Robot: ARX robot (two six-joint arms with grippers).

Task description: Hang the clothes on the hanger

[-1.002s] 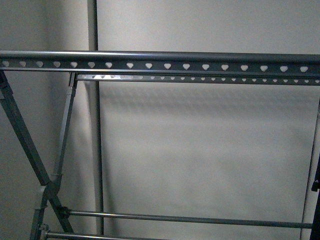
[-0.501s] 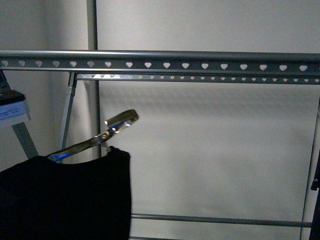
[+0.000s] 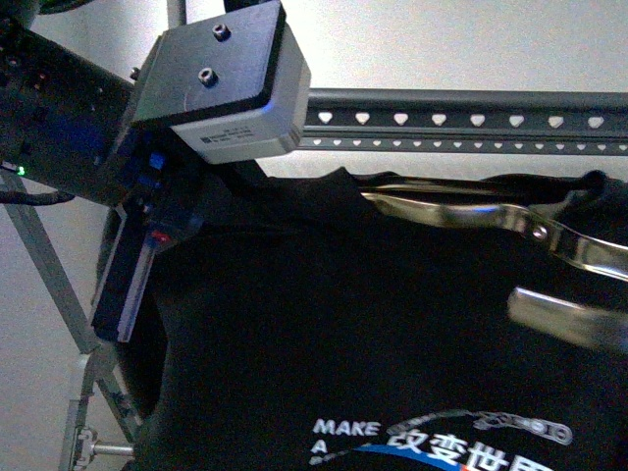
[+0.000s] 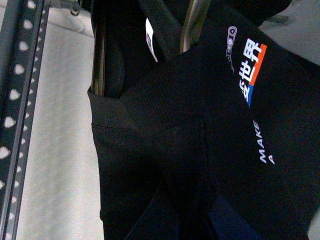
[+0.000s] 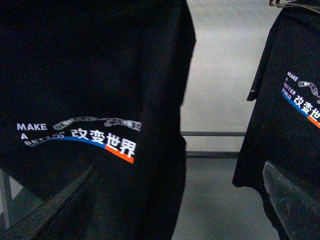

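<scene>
Your left gripper [image 3: 132, 294] sits against the black T-shirt [image 3: 343, 324] (grip hidden, cannot tell); your right gripper [image 5: 179, 170] gapes apart. The hanger [image 3: 461, 120], grey with heart-shaped holes, runs above and beyond the left one.

A plain pale wall [image 3: 461, 44] is presented at 12 to 2 o'clock in the front view. Dim, even lighting is observed throughout. A smooth grey floor [image 5: 212, 200] is shown in the right wrist view.
</scene>
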